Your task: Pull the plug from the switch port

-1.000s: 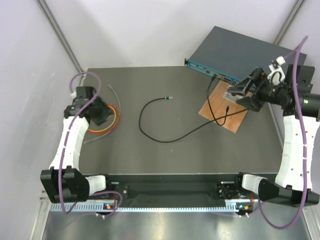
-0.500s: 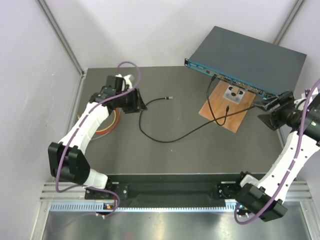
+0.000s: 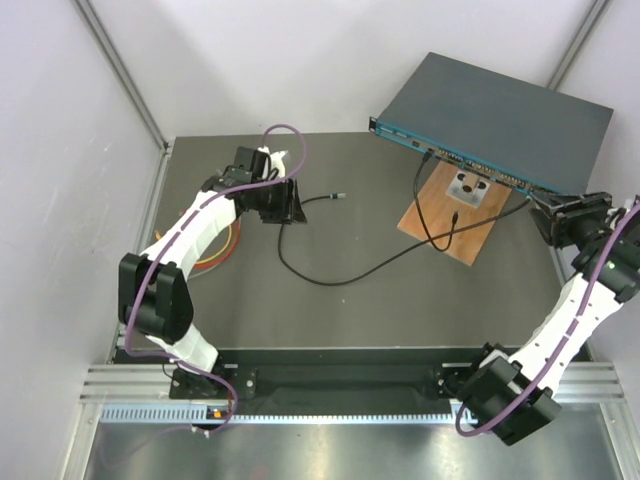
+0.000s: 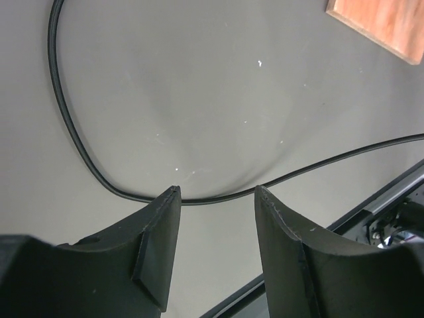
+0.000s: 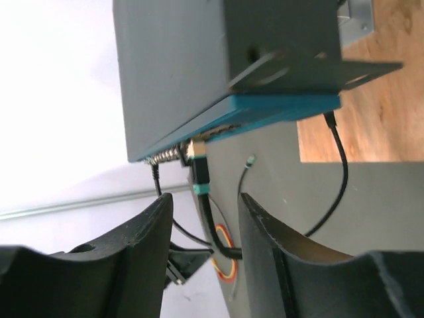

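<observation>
We found the right claw [image 5: 204,199] released: its two fingers [image 5: 142,245] stood apart and grasped nothing. Between them, in the wrist view, lay the plug [image 5: 199,173], a black body with a teal collar. A gap showed on either side of it, so we saw no contact.

The plug sat in a socket of the teal face [image 5: 265,109] of the switch [image 3: 500,110], near that face's right end. The switch lay askew at the far right corner of the table [image 3: 380,320], its teal face turned toward the arms and much of its body reaching past the table's far edge.

A wooden board [image 3: 448,215] lay just before the face; whether its far edge touched the switch or passed beneath it we could not tell. Black leads crossed the board, and we could not tell which of them came from the plug. One black cable [image 3: 330,283] ran on across the table in a wide loop and ended in a free tip [image 3: 340,196].

The left claw [image 4: 216,192] was likewise released, fingers parted with nothing between them. It hung over the bare table with the cable's loop curving past just beyond its fingertips. In the top view it stood near the free tip, well apart from the switch. A coil of red and yellow wire [image 3: 234,238] lay beside the left arm.
</observation>
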Robot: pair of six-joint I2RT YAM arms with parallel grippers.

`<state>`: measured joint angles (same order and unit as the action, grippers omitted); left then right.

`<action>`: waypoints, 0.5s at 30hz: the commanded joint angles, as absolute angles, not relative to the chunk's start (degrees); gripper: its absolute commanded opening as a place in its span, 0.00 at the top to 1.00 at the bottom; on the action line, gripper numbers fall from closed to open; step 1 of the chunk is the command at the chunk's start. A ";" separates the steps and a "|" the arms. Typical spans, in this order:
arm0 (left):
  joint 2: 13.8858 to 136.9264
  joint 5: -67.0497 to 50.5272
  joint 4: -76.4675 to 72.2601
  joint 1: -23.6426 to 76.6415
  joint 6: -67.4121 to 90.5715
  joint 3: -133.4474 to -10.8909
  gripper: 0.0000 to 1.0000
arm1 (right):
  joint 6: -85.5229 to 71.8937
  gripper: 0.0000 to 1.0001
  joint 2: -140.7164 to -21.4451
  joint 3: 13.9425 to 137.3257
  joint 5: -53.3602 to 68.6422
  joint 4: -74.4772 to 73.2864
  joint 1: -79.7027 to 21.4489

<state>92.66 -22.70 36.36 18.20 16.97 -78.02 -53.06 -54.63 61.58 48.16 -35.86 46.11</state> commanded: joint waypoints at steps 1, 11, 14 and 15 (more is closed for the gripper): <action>92.55 -23.82 35.33 17.40 14.24 -79.45 0.47 | -64.07 0.57 -52.74 57.22 48.17 -17.68 46.58; 93.08 -24.87 34.45 16.61 14.15 -78.14 0.47 | -64.16 0.58 -56.51 58.00 47.46 -12.30 45.88; 92.99 -24.96 34.45 16.44 14.06 -77.96 0.47 | -61.79 0.60 -57.39 59.50 47.28 -15.02 45.26; 93.08 -25.05 34.45 16.26 14.06 -77.87 0.47 | -61.61 0.62 -57.39 59.41 47.37 -15.03 44.92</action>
